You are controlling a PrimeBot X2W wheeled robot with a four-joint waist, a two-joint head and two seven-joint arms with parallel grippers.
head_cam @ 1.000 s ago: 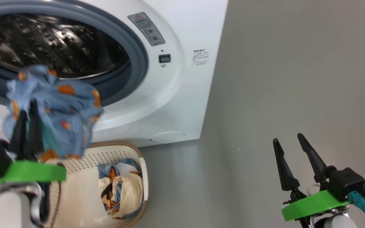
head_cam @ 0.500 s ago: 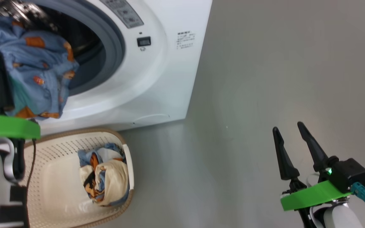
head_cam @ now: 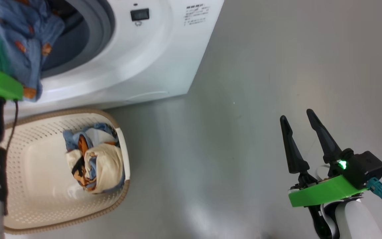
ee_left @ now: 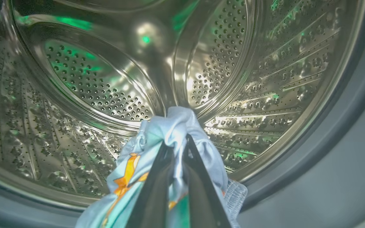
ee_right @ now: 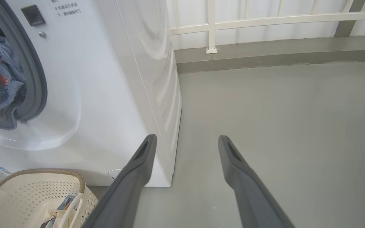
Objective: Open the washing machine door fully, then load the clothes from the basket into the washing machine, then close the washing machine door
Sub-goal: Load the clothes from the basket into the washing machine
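The big white boxy front-loading washing machine point(head_cam: 138, 59) sits at my upper left in the head view, its mouth open. In the left wrist view its perforated steel drum point(ee_left: 106, 79) lies straight ahead along the fingers, deep and roomy. The grey floor point(head_cam: 244, 132) to the machine's right is bare.

The small cream-white perforated plastic basket point(head_cam: 45, 212) stands just in front of the machine, below the mouth. A bundle of light blue and cream-beige cloth point(head_cam: 95, 166) lies against its right end wall, long axis along that wall.

The left gripper point(ee_left: 176, 141) is at the mouth, its jaws pinched narrow on a light blue garment with orange prints point(ee_left: 176, 123). In the right wrist view the garment's tail hangs by the grey rubber gasket point(ee_right: 40, 88); I cannot tell whether it touches. I judge that lip the edge to clear, so I would reach deeper before letting go.

The right gripper point(head_cam: 296, 113) hangs over the floor, well apart from machine and basket, jaws wide and holding nothing. The left arm is nearer the bundle.
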